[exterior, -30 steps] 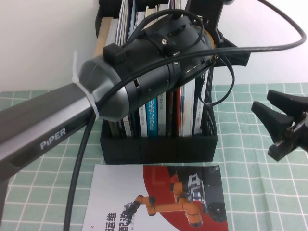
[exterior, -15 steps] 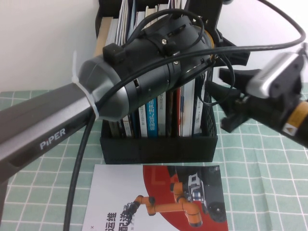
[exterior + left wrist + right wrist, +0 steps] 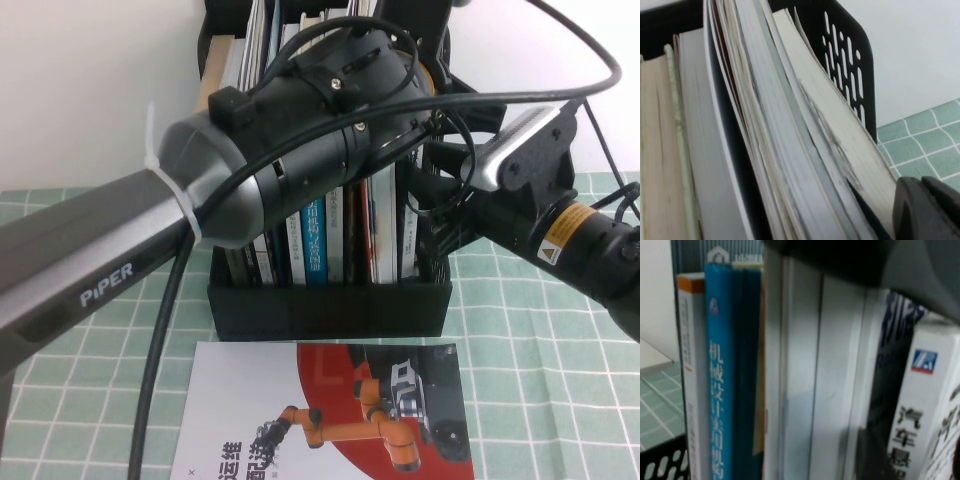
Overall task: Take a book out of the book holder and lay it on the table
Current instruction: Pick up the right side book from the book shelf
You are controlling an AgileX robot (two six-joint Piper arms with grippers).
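Note:
The black book holder stands at the middle back of the table, packed with upright books. The book's white spine with black Chinese characters stands at the right edge of the right wrist view; in the high view it stands at the holder's right end. My right gripper is open at the holder's right end, with one dark finger on either side of that spine. My left gripper hovers over the book tops at the back of the holder, beside its perforated side wall. In the high view it is hidden behind its own wrist.
A white-and-red brochure with an orange robot arm lies flat in front of the holder. My left arm crosses the view from lower left to the holder, with cables looping above it. A blue-spined book stands among the others.
My right arm has swung left from the table's right side to the holder's right end, with its gripper now at the books. My left arm has barely shifted.

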